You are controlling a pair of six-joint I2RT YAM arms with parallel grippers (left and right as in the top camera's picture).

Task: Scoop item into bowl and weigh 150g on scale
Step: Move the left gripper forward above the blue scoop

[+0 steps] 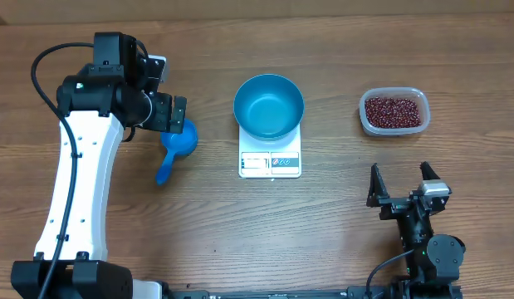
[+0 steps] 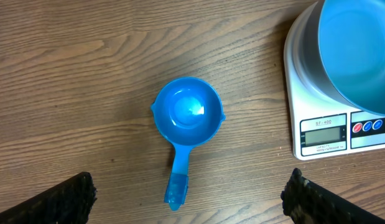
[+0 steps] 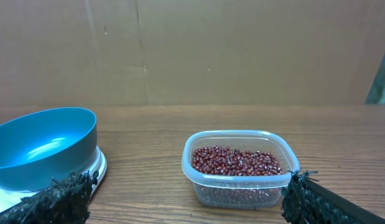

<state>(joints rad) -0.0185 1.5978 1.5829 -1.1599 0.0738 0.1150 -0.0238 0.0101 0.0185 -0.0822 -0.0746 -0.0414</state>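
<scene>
The blue bowl (image 1: 268, 105) (image 2: 360, 56) (image 3: 43, 148) stands empty on the white scale (image 1: 270, 160) (image 2: 323, 134) at the table's middle. The item, small dark red-brown beans (image 1: 394, 111) (image 3: 236, 161), fills a clear plastic tub (image 1: 393, 126) (image 3: 239, 186) at the right. A small blue scoop (image 1: 175, 148) (image 2: 186, 124) lies on the table left of the scale, handle toward the front. My left gripper (image 1: 175, 112) (image 2: 191, 198) hovers above the scoop, open wide, the handle tip between its fingers from above. At the front right my right gripper (image 1: 401, 178) (image 3: 186, 200) stands open, facing the tub.
A brown cardboard wall (image 3: 192, 50) stands behind the table. The left arm's white link (image 1: 74, 191) stretches along the table's left side.
</scene>
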